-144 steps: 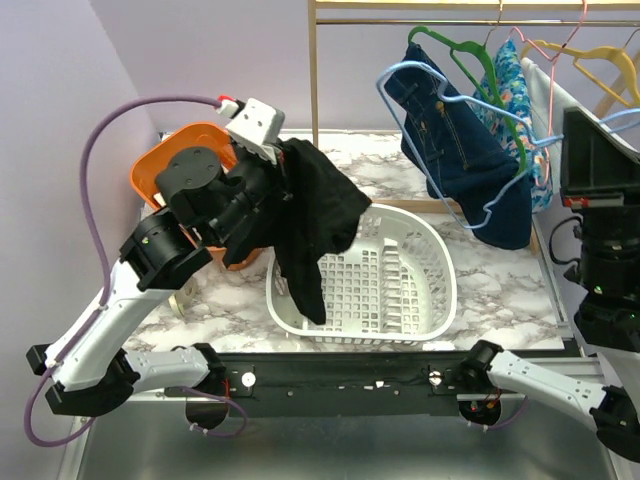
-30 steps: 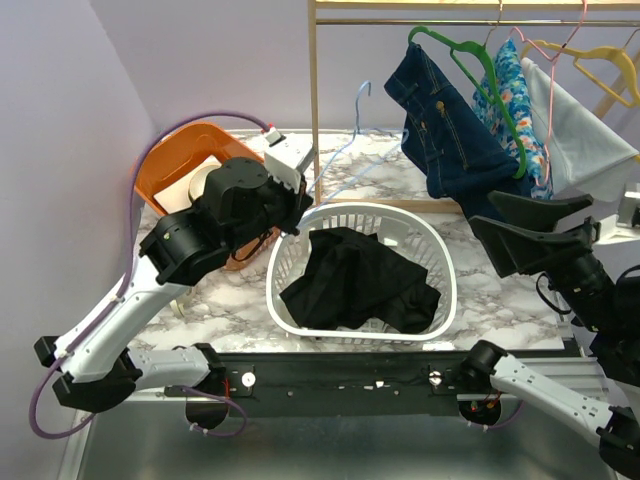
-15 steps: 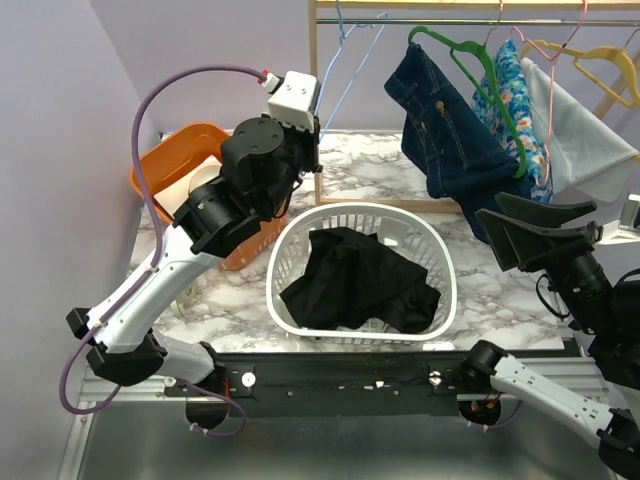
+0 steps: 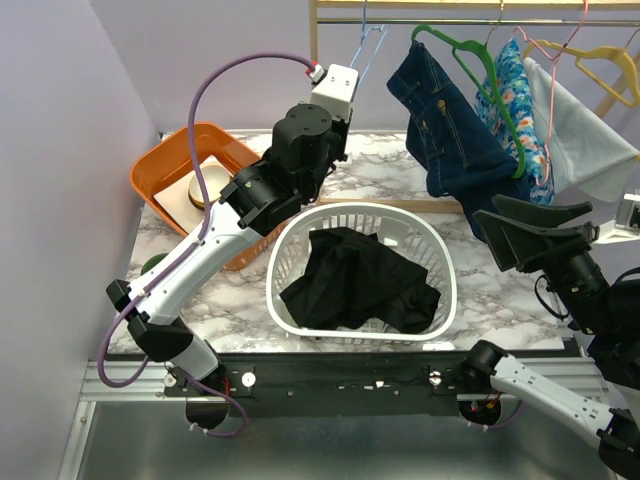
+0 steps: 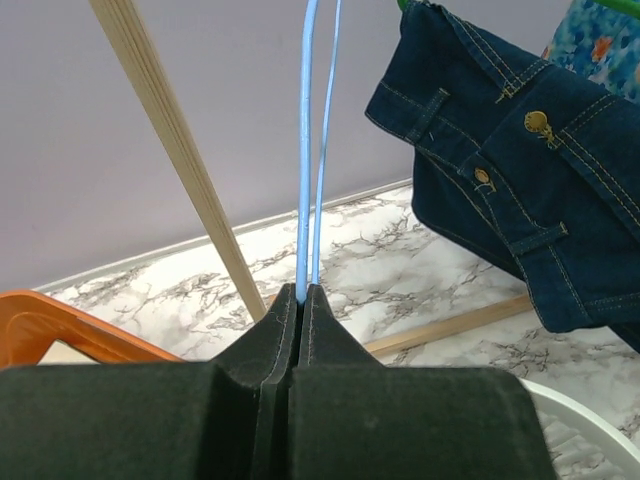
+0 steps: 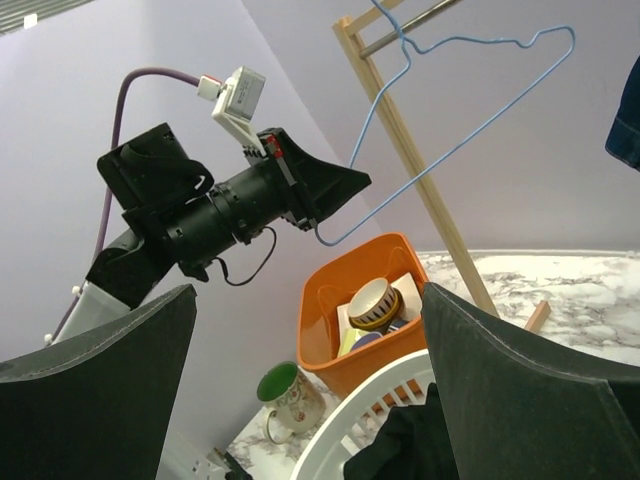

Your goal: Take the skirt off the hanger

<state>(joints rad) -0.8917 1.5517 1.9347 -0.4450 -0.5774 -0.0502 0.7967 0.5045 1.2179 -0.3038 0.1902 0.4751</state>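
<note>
The black skirt lies crumpled inside the white basket, off its hanger; its edge also shows in the right wrist view. My left gripper is shut on the lower corner of the bare light-blue hanger, raised high by the rack. In the left wrist view the pads pinch the blue wire. The hanger's hook is up at the rail. At the right, above the table edge, my right gripper is open and holds nothing.
A wooden rack post stands just left of the hanger. A denim garment on a green hanger and more clothes hang to the right. An orange bin with bowls sits at the back left, and a mug beside it.
The skirt, earlier held over the basket, now lies in it. My left arm has carried the empty hanger over to the rail. The right gripper moved down and opened.
</note>
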